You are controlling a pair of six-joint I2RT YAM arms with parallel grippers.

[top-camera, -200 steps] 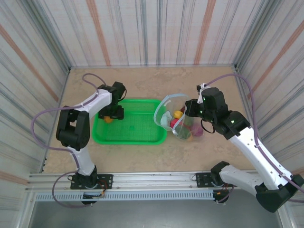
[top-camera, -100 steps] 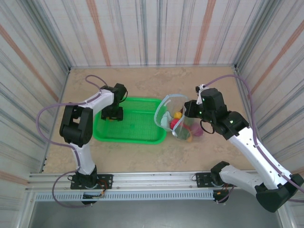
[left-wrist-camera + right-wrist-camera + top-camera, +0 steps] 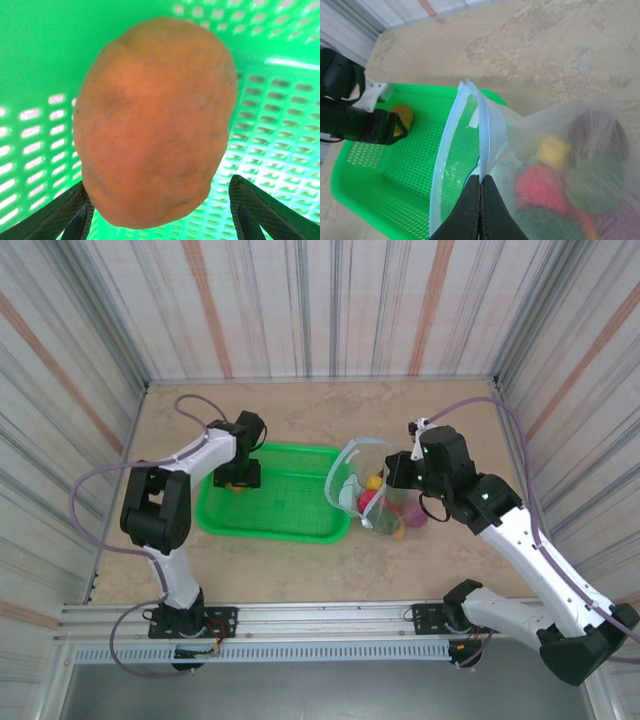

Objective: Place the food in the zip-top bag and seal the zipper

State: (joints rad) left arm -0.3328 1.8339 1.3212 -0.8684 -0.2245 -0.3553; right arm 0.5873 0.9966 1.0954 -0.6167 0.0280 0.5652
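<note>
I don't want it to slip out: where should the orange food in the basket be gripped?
Grip the orange food across its narrower middle, coming straight down from above: it is egg-shaped and sits in the green basket, with the left gripper fingers on either side.
</note>
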